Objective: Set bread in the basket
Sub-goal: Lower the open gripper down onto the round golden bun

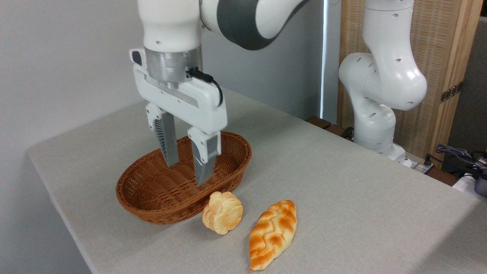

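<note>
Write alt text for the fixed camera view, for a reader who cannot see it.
A white robot arm's open gripper hangs empty over a shallow brown wicker basket on a grey table. A small round pale bun leans against the basket's near rim, outside it, with a longer orange-brown braided loaf lying to its right.

1. The end effector [187, 164] hung over the basket [141, 205], fingers apart, with nothing between them and the weave below.
2. The bread [222, 212] rested against the basket's outer wall, closing off that side; its top and right flank were free.
3. The braided loaf [272, 233] lay near the bread on the right, leaving a narrow gap of counter [342, 182] between them.
4. The counter right of and behind the basket lay bare up to the arm's base [380, 125].
</note>
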Robot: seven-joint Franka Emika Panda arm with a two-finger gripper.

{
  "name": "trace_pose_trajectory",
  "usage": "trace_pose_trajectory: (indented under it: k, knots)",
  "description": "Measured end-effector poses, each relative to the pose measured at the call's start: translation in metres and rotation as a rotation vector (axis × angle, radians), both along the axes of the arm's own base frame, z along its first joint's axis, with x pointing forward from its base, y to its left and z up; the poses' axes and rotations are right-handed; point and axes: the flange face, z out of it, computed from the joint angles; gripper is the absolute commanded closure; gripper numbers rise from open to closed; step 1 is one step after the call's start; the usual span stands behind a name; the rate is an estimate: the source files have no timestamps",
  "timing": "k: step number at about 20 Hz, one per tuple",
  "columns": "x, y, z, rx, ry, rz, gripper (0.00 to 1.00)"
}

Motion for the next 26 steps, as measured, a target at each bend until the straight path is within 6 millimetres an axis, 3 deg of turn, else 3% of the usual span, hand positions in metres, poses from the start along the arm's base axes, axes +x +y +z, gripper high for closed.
trace_pose_trajectory:
  k: [4, 8, 26]
  knots:
    - [-0.005, 0.031, -0.024, 0.007, 0.04, -0.044, 0.0]
    - [-0.011, 0.041, -0.048, 0.009, 0.08, -0.111, 0.0]
    - [-0.01, 0.041, -0.088, 0.014, 0.123, -0.145, 0.0]
